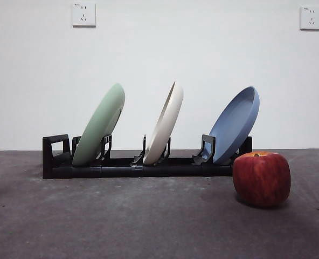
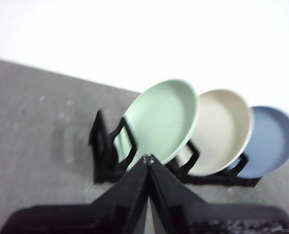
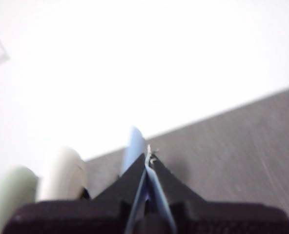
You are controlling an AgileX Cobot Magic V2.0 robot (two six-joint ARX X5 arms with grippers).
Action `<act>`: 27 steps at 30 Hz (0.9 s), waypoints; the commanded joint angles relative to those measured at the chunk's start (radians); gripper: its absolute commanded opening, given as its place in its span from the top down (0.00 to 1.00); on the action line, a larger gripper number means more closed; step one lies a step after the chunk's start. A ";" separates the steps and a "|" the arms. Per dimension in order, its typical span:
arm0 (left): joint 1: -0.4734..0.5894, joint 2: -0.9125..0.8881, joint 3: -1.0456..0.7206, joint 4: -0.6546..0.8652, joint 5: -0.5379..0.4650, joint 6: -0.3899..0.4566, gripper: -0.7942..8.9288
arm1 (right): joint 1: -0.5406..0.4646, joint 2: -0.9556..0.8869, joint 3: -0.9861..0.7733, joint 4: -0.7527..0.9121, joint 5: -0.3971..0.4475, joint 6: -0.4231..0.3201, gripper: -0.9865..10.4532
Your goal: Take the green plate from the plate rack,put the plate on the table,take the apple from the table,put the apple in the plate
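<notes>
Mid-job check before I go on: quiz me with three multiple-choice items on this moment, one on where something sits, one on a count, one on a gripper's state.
1. Where is the apple?
A. on the table, by the rack's blue-plate end
B. on the green plate
C. in the rack

2. How many plates stand in the plate rack?
A. two
B. three
C. four

3. What is the left gripper doing?
A. gripping the green plate
B. shut, holding nothing
C. holding the apple

Answers: 1 A, it rests on the table near the blue plate. 2 B, green plate, cream plate, blue. 3 B, its tips meet short of the green plate.
</notes>
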 commanded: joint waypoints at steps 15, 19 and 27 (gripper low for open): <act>0.001 0.462 0.561 -0.051 0.304 -0.008 0.92 | 0.001 0.580 0.706 -0.174 -0.394 0.010 0.92; -0.005 0.603 0.753 -0.155 0.358 0.018 0.92 | 0.002 0.745 0.903 -0.352 -0.452 -0.032 0.92; -0.066 0.890 1.122 -0.487 0.356 0.166 0.92 | 0.089 1.063 1.280 -0.803 -0.461 -0.211 0.92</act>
